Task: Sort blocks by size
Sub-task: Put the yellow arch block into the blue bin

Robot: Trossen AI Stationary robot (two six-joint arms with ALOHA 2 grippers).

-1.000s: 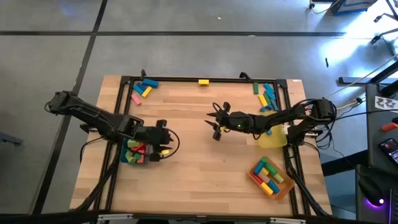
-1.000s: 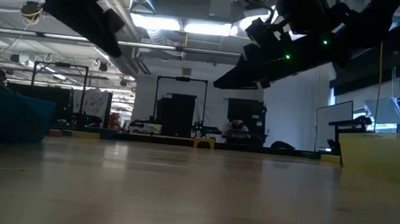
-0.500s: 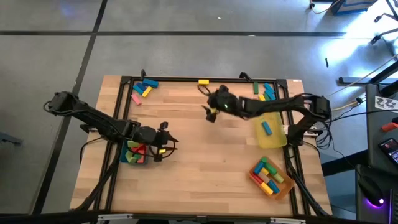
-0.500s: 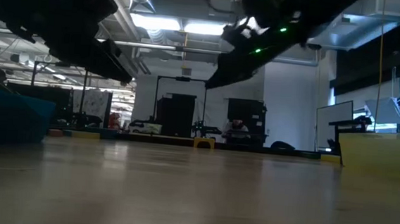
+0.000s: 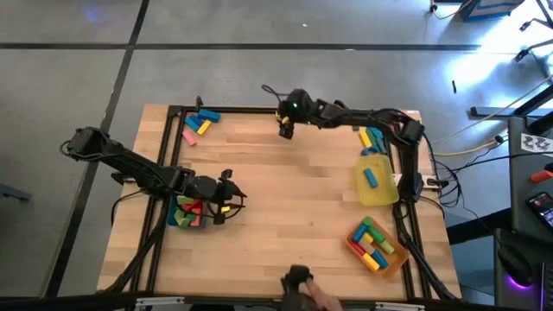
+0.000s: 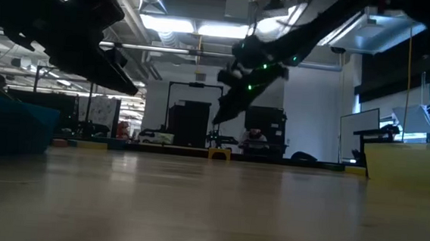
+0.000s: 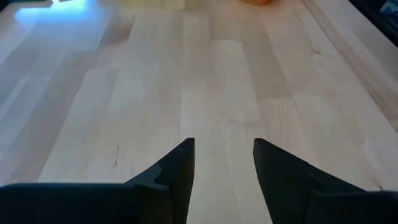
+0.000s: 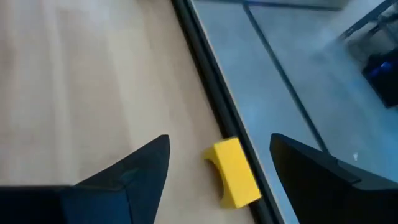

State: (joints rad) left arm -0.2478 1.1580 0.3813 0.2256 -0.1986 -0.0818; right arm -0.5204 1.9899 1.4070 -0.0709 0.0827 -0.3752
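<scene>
Blocks lie scattered, and your right hand (image 8: 217, 163) hangs spread wide and empty over the yellow arch block (image 8: 233, 172) at the far edge of the surface (image 5: 285, 207), set to straddle it. You have the left hand (image 7: 222, 163) released and empty beside the teal tray (image 5: 179, 218), likely waiting. Other blocks sit in the yellow tray (image 5: 384, 192) and orange tray (image 5: 396, 258).
</scene>
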